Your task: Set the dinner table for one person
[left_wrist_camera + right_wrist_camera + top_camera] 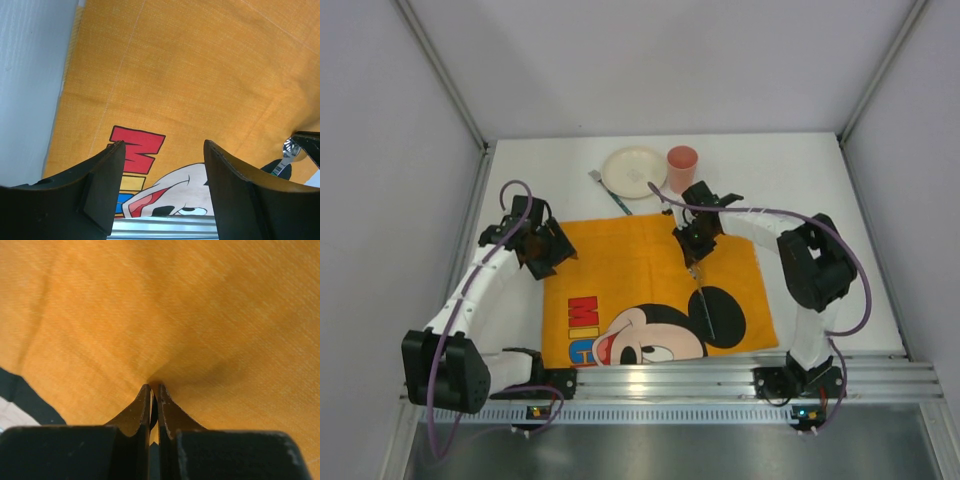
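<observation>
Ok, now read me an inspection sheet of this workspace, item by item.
Surface: white dinner table, orange Mickey Mouse cloth spread on its near half.
Job's things: cream plate and pink cup side by side beyond the cloth; thin utensil beside the plate; spoon over the cloth.
Clutter: nothing seen.
Hands: left hand open, empty, above the cloth's left edge; right hand shut on the spoon.
Cables: purple cable looping along each arm.
Surroundings: pale walls; metal rail at the near edge.
</observation>
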Robot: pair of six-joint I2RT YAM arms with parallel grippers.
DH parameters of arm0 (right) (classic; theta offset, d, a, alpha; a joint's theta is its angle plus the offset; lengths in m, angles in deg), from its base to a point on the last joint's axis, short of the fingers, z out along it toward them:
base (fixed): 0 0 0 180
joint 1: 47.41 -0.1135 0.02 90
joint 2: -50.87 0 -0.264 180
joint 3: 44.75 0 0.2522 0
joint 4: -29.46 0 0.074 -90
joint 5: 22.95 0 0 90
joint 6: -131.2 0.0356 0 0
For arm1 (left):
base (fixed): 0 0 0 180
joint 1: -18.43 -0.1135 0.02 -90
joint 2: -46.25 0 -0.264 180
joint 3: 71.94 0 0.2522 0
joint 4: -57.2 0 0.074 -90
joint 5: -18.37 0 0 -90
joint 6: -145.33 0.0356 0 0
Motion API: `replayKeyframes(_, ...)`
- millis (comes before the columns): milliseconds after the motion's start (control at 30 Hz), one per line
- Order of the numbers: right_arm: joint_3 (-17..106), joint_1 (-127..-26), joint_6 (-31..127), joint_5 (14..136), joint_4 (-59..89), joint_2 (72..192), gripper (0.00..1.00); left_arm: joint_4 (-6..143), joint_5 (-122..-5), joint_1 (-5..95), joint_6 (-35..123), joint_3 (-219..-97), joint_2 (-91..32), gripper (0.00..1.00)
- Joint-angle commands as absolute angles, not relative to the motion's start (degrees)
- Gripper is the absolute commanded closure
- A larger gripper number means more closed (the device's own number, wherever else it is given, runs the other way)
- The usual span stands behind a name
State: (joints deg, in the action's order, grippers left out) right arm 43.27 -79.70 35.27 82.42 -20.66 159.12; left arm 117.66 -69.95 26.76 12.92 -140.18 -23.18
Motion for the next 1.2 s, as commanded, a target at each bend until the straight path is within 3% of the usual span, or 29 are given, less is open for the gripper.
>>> replayKeyframes(0,43.7,-78.3,36.0,76.0,-19.3,159.2,1.0,116.9,-70.0,27.0,14.3,-141.0,-24.0,0.31)
replayKeyframes(367,45.6,-74.7,39.0,68.5,-19.5,160.3,1.0,116.2,-69.8,27.0,14.6,-141.8,-26.2,0.31)
replayKeyframes(400,45.8,-74.7,39.4,68.6,-19.6,160.3,0.96,115.9,-69.6,27.0,14.6,-141.9,-26.4,0.31)
replayKeyframes(467,46.5,-74.7,39.5,68.5,-19.9,159.9,0.78,115.6,-69.5,27.0,14.5,-142.4,-27.2,0.31)
replayKeyframes(500,46.7,-74.7,39.8,68.6,-20.1,159.6,0.56,115.5,-69.3,27.0,14.6,-142.7,-27.5,0.31)
replayKeyframes(567,47.0,-74.7,40.1,68.5,-20.2,158.1,0.36,115.1,-69.3,27.0,14.7,-143.9,-28.8,0.31)
replayKeyframes(600,47.1,-74.7,40.4,68.6,-20.4,156.8,0.07,114.8,-69.3,27.0,14.8,-144.8,-29.9,0.31)
replayKeyframes(633,47.1,-74.7,40.5,68.5,-20.4,156.8,0.0,114.7,-69.3,27.0,14.8,-144.8,-30.5,0.31)
replayKeyframes(933,49.0,-74.9,47.3,71.5,-21.0,147.4,0.0,110.4,-69.8,27.1,15.2,-153.1,-42.8,0.31)
replayKeyframes(1167,43.6,-77.1,51.4,75.5,-20.2,144.4,0.0,107.1,-70.7,30.3,15.1,-169.8,-59.9,0.32)
